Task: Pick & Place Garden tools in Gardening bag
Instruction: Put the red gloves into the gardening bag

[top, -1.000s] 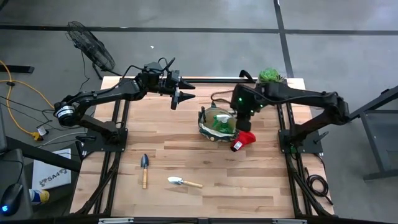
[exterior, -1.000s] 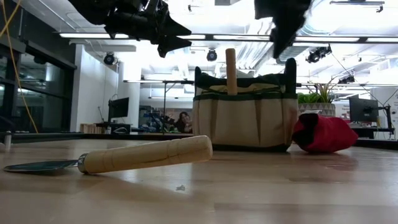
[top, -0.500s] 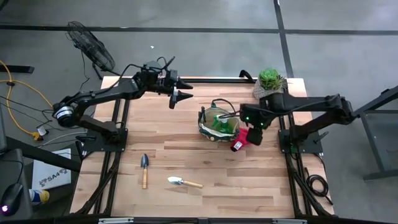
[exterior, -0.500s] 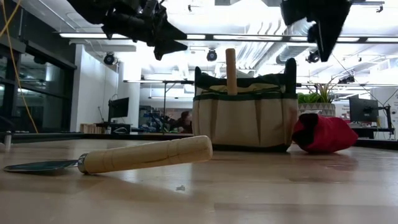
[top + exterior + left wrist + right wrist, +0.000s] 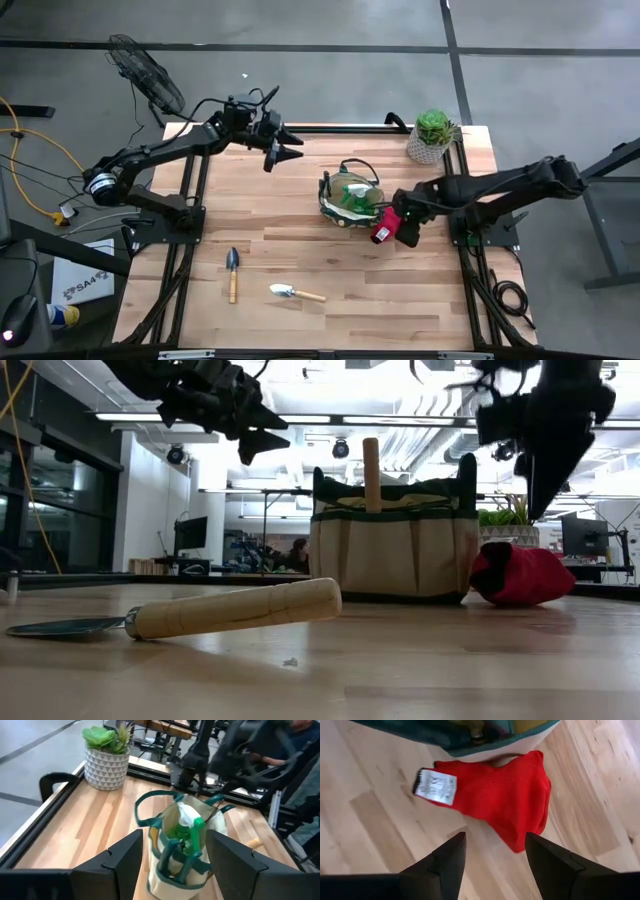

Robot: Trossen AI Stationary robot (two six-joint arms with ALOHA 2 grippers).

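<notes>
The gardening bag (image 5: 350, 200) stands upright right of the table's middle. A green spray bottle (image 5: 189, 822) lies in it and a wooden handle (image 5: 372, 472) sticks up out of it. A red item (image 5: 382, 226) of knit cloth lies on the table against the bag's near-right side (image 5: 495, 795). My right gripper (image 5: 492, 842) hangs open just above the red item, pointing down, touching nothing. Two wooden-handled trowels (image 5: 232, 272) (image 5: 296, 293) lie flat near the front left. My left gripper (image 5: 280, 152) hovers open high over the far left, facing the bag (image 5: 177, 845).
A green succulent in a pale pot (image 5: 432, 135) stands at the far right corner. Black frame rails (image 5: 190, 215) run along the table's left and right sides. Bare wood lies at the near right (image 5: 420, 300).
My right gripper has swung from above the gardening bag toward the table's right and near edge, come down and rolled, and now hangs over the red item. My left gripper has drifted a little toward the table's left edge. Nothing on the table has moved.
</notes>
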